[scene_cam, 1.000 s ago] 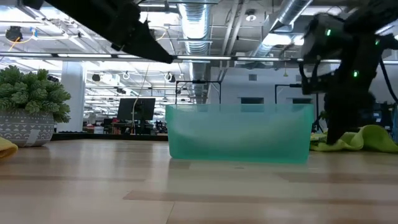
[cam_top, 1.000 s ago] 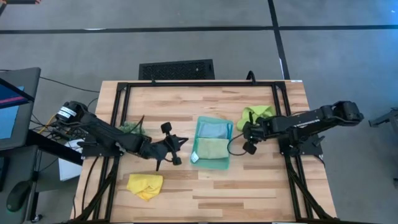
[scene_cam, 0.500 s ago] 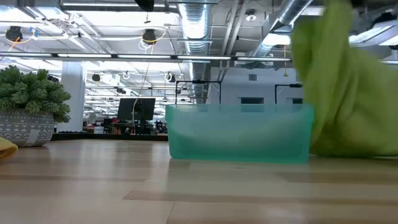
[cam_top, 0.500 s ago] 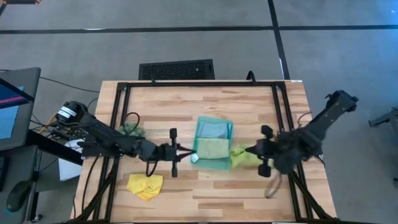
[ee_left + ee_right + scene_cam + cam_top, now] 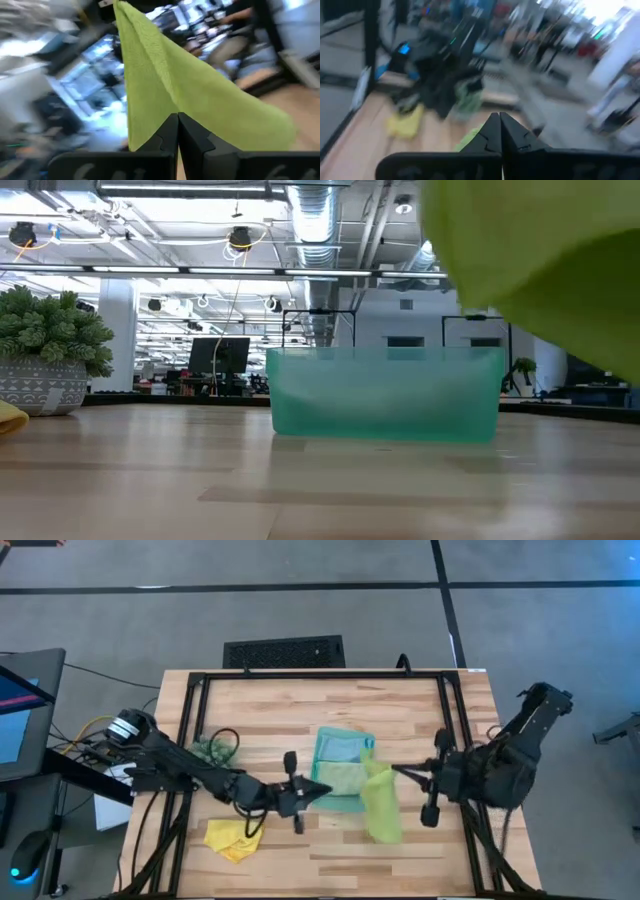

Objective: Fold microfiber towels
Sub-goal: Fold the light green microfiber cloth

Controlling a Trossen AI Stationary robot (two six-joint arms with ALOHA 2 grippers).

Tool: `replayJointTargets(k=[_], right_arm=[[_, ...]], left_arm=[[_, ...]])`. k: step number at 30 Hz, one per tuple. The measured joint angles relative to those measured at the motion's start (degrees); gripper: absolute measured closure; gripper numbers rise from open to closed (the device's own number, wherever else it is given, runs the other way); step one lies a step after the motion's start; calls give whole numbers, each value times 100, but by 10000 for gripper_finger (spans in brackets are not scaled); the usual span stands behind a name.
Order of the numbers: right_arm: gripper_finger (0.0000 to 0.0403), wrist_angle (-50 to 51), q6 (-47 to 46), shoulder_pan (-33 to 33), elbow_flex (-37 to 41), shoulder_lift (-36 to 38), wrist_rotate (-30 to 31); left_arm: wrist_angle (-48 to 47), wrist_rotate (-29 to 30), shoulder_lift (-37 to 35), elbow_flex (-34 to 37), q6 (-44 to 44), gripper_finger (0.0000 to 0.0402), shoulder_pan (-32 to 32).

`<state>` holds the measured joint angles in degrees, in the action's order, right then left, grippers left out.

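Observation:
A lime green towel (image 5: 382, 808) hangs in the air just right of the teal tray (image 5: 316, 765), and my right gripper (image 5: 397, 772) is shut on it. In the low view the towel (image 5: 540, 260) fills the upper right. My left gripper (image 5: 325, 789) is shut with nothing between its fingers. It points level toward the towel (image 5: 190, 85) from over the tray's near side, and the high view shows a gap between them. A light blue towel (image 5: 343, 747) and a sage green towel (image 5: 338, 778) lie folded in the tray. A yellow towel (image 5: 233, 838) lies crumpled at the near left. My right gripper pinches the lime green towel's top end (image 5: 374, 772) between its two fingers, which point level toward the table's left. A bit of the cloth (image 5: 469, 137) shows beside the fingertips. The towel hangs slack below the gripper, clear of the table.
A dark-green spiky plant (image 5: 212, 748) in a grey pot (image 5: 40, 385) stands at the left with a cable looped beside it. A black metal frame (image 5: 320, 675) runs along the table's far and side edges. Bare wood lies near of the tray.
My right gripper has risen high from the table right of the tray, turning level. The lime green towel, which lay heaped there, has come up with it and now hangs clear. My left gripper has moved right toward the tray and turned level.

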<state>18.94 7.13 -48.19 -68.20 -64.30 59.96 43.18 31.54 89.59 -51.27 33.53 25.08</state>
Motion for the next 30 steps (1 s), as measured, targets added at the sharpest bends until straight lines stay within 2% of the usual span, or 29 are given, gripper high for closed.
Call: replayJointTargets(k=[3, 6, 9, 12, 14, 17, 18, 21, 24, 27, 30], right_arm=[[391, -1004, 1097, -156, 0, 27, 32], [390, -927, 1020, -506, -4, 32, 24], [391, 1, -247, -957, -4, 27, 85], [398, 1413, -2218, -1396, -4, -45, 177], [399, 2391, -3470, -1625, 7, -71, -255], [397, 3652, -5141, -1828, 1, -26, -1761], [395, 4072, -5602, -1896, 34, -68, -2084], [390, 4961, -6767, -2086, 389, -162, -2155], [387, 5359, -7624, -1960, 835, -167, -1904], [374, 5300, -7923, -1501, 1252, -170, -1820], [344, 4953, -7733, -845, 1523, -169, -2320]], left_arm=[[-340, 936, 177, -729, 427, 401, 8], [-923, 1332, 209, -1323, 414, 396, 29], [-1608, 1095, 216, -1599, 59, 383, 74], [-2082, 473, 230, -1615, -376, 365, 57], [-2361, 186, 251, -1611, -454, 355, 4], [-2784, 71, 251, -1611, -820, 343, -69], [-2894, 74, 251, -1611, -960, 341, -95], [-3107, 335, 249, -1611, -1644, 336, -218], [-3597, 653, 249, -1611, -2704, 333, -497], [-4309, 744, 246, -1611, -3676, 327, -865], [-5075, 569, 246, -1603, -4479, 314, -1239]])
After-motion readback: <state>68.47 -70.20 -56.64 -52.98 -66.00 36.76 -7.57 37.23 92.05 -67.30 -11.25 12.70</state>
